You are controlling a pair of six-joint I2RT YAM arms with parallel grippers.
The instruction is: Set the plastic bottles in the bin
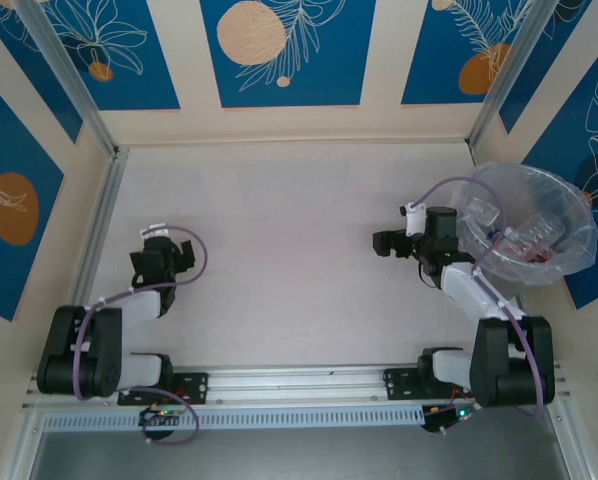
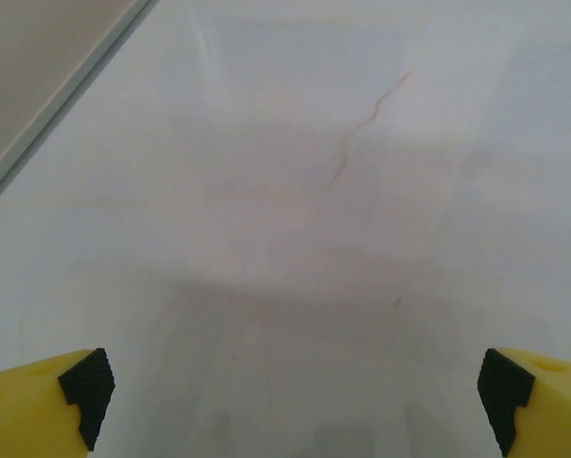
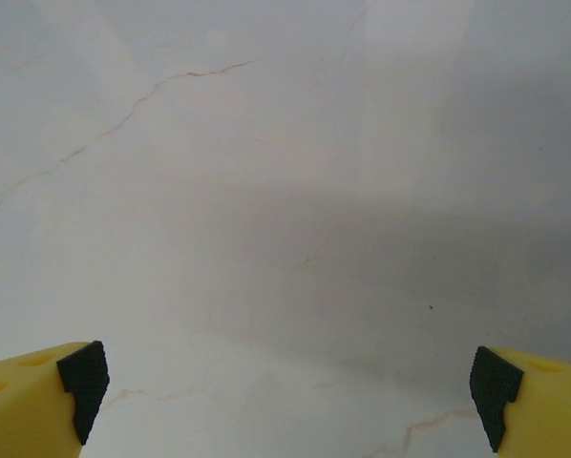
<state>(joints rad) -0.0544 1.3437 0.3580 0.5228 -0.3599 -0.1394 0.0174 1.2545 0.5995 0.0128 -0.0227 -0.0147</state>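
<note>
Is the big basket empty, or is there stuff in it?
Not empty. The bin holds plastic bottles lying jumbled inside it; how many, cannot tell.

bottles [image 1: 532, 235] blurred inside bin [image 1: 577, 255], count unclear

A pale, marble-patterned white tabletop [image 1: 279, 230] is enclosed by cream wall boards [image 1: 379, 120] carrying blue panels [image 1: 287, 50] printed with orange discs and white leaf outlines. Thin brown veins [image 2: 362, 124] are noted in the surface. Silver metal posts [image 1: 67, 75] are seen at the back corners.
</note>
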